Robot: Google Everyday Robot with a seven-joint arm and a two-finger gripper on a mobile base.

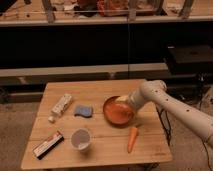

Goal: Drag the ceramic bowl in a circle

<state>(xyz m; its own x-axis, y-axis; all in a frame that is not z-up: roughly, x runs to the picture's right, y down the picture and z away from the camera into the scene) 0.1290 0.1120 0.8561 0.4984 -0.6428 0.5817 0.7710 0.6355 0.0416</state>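
Observation:
The ceramic bowl (118, 111) is a round, shallow orange-red dish with a darker rim, right of the middle of the wooden table (100, 147). My gripper (123, 100) comes in from the right on a white arm and hovers over the bowl's far right rim, not touching it. A small translucent whitish cup (81, 139) stands near the front, left of the bowl.
An orange carrot (132, 138) lies just in front of the bowl to the right. A blue sponge (83, 110) lies left of the bowl, a white bottle (61, 106) further left, a flat bar-shaped packet (47, 145) at the front left. Dark shelving stands behind the table.

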